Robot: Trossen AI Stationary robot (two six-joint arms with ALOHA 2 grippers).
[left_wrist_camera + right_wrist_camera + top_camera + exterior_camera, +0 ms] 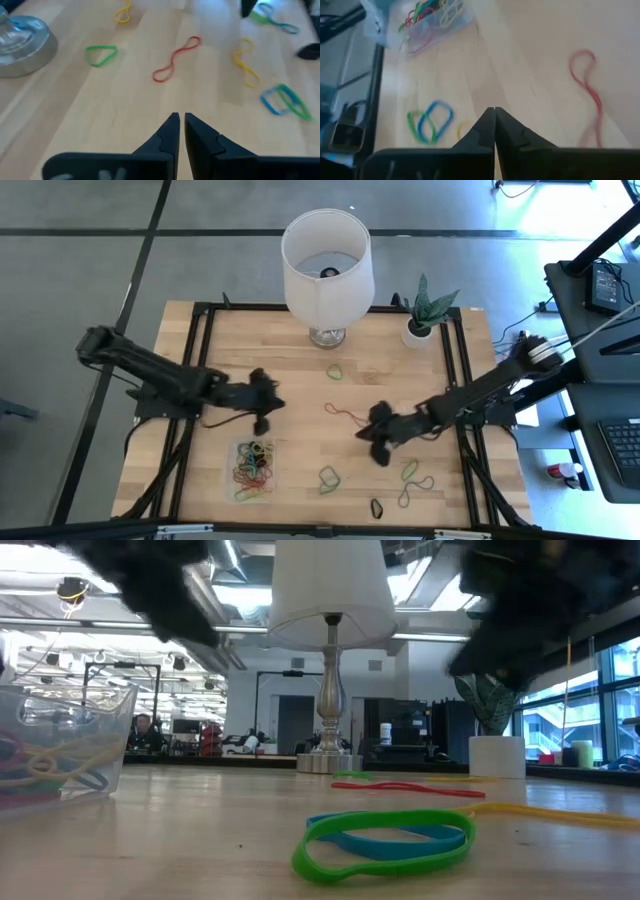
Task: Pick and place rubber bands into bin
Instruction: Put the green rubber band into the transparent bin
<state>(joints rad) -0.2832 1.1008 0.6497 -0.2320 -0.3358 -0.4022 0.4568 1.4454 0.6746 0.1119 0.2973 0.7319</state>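
Here, your left gripper (262, 423) hovers well above the open table behind the bin (253, 470), fingers nearly together and empty, while your right gripper (379, 455) hangs over bare wood with fingers pressed shut on nothing. The clear bin holds a tangle of rubber bands (252, 467); a red band (343, 415) lies between the arms, others near the front edge.

Bare table (300, 395) lies open between the two claws, while lamp (327, 265) and plant pot (418, 332) crowd the far edge.
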